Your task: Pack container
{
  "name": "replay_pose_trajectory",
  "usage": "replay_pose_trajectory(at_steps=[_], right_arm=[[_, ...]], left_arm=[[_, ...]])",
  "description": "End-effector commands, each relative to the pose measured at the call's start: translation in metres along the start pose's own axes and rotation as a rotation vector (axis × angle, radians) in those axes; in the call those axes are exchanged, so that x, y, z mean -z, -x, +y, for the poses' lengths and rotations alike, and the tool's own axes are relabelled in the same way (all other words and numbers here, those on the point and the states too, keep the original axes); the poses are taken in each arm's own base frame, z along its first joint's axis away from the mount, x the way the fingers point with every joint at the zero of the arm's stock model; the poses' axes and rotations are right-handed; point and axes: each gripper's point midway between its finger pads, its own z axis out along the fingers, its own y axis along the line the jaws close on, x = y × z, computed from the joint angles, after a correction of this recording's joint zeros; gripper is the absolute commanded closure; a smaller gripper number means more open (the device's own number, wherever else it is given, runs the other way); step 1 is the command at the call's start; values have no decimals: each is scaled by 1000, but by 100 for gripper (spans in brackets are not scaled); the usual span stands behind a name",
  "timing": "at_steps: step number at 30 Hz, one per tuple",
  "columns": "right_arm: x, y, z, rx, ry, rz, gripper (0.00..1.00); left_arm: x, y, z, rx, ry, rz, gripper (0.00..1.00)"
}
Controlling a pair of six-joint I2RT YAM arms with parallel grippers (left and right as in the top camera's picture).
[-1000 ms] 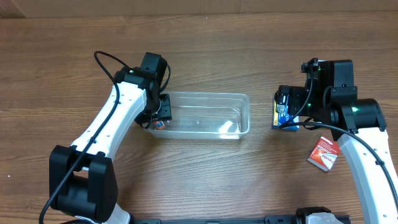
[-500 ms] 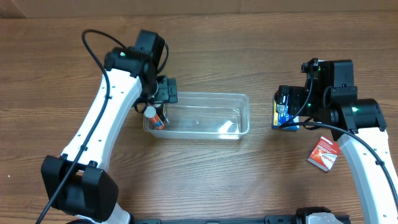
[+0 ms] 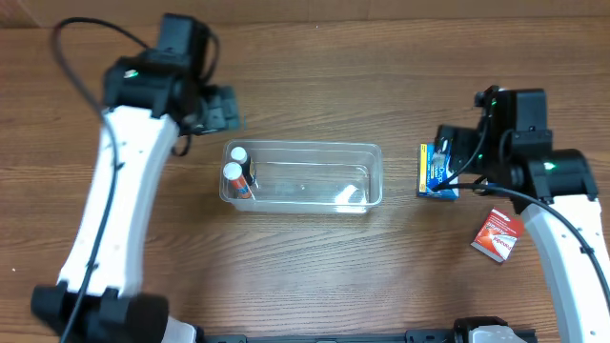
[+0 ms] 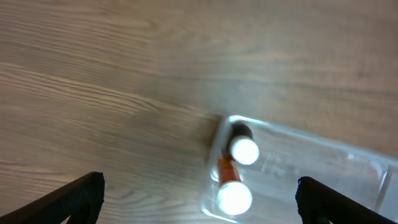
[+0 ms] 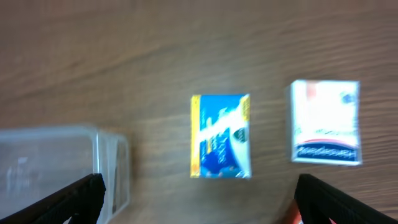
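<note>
The clear container (image 3: pixel 315 177) lies in the middle of the table. Two white-capped bottles (image 3: pixel 233 172) stand upright inside its left end; the left wrist view shows their caps (image 4: pixel 235 197) from above, inside the container's corner (image 4: pixel 292 163). My left gripper (image 3: pixel 227 109) hangs open and empty, above and behind that end of the container. My right gripper (image 3: pixel 446 160) is open and empty over a blue box (image 3: pixel 435 173). In the right wrist view the blue box (image 5: pixel 221 144) lies flat on the table ahead of my open gripper (image 5: pixel 202 202).
A white box with a blue band (image 5: pixel 325 122) lies beside the blue box. A red and white box (image 3: pixel 497 235) lies nearer the front right. The container's right end (image 5: pixel 62 163) is left of the blue box.
My left gripper opened, left a bottle standing in the container's left end, and pulled up and away to the back left. The right arm shifted slightly right.
</note>
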Motion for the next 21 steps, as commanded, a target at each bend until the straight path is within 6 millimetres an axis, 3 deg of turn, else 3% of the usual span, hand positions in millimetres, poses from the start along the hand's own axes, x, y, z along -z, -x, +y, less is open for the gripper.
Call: replay_pose_trajectory(at_steps=[1, 5, 11, 16, 21], right_arm=[[20, 38, -17, -57, -51, -106, 0], [-14, 26, -15, -24, -34, 16, 0], [-81, -3, -20, -13, -69, 226, 0], [-127, -31, -24, -11, -91, 369, 0], [-159, -59, -19, 3, -52, 491, 0]], left_arm=[[54, 24, 45, 134, -5, -179, 0], [62, 27, 73, 220, -42, -190, 0], [45, 18, 96, 273, -39, -124, 0], [35, 11, 101, 264, -21, -93, 0], [29, 12, 101, 264, -21, -94, 0]])
